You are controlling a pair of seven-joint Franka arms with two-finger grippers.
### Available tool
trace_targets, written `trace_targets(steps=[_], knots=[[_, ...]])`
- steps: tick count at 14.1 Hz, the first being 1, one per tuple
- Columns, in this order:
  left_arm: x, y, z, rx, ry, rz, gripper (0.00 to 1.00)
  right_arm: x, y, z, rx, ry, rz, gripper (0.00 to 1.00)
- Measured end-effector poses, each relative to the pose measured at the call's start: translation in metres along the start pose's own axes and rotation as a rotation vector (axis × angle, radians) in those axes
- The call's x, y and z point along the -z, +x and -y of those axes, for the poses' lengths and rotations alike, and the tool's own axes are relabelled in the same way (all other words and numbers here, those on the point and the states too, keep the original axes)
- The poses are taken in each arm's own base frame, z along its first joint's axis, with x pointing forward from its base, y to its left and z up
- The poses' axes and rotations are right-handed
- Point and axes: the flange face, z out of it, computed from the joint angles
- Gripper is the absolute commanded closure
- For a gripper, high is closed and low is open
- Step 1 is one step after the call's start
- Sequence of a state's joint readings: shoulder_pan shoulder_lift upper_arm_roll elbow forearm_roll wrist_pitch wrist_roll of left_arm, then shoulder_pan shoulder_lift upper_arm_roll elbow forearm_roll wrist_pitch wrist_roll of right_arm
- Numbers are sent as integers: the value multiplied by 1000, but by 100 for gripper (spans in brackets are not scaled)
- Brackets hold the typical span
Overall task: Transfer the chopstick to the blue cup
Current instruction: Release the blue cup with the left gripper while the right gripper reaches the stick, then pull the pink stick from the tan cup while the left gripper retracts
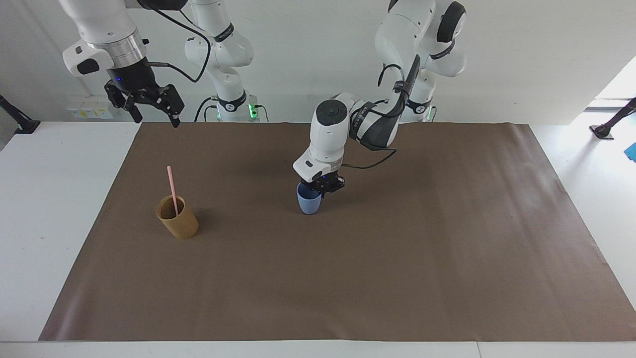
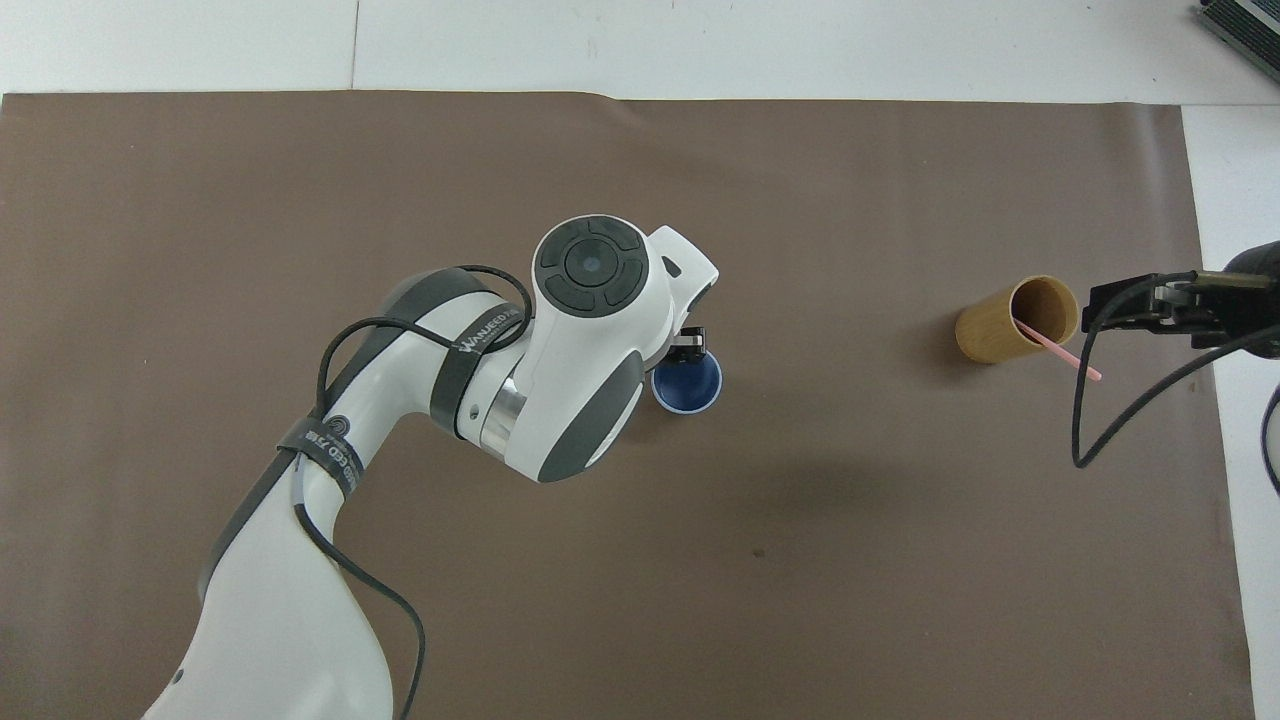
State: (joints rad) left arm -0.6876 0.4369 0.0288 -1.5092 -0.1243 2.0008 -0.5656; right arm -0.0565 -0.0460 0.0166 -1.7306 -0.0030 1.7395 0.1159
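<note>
Now the left gripper (image 1: 325,188) sits at the blue cup's (image 1: 308,203) rim, mid-mat.
Facing, its fingers hide against the rim, so I cannot tell their spread or grip; overhead, the arm covers most of it. The chopstick (image 1: 172,190) leans in the tan cup (image 1: 178,218) toward the right arm's end. The right gripper (image 1: 154,115) hangs open above the mat's (image 1: 348,278) side edge.

A tan cup (image 1: 178,217) (perhaps wooden) stands on the brown mat (image 1: 397,278).
</note>
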Motion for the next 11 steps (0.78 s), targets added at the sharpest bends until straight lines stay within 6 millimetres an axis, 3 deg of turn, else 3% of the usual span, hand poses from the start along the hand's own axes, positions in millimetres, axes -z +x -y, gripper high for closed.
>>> trace_targets(steps=[3, 6, 7, 10, 11], knots=[[57, 15, 38, 54, -1, -26, 0, -48, 1, -33, 9, -4, 14, 0], [113, 36, 101, 122, 23, -105, 0, -87, -5, -36, 11, -5, 29, 9], [126, 41, 124, 133, 29, -109, 0, -97, -7, -36, 11, -5, 32, 20], [147, 50, 197, 123, 59, -67, 0, -119, -13, -36, 14, -5, 48, 85], [152, 51, 220, 112, 64, -56, 0, -120, -14, -36, 22, -5, 52, 97]])
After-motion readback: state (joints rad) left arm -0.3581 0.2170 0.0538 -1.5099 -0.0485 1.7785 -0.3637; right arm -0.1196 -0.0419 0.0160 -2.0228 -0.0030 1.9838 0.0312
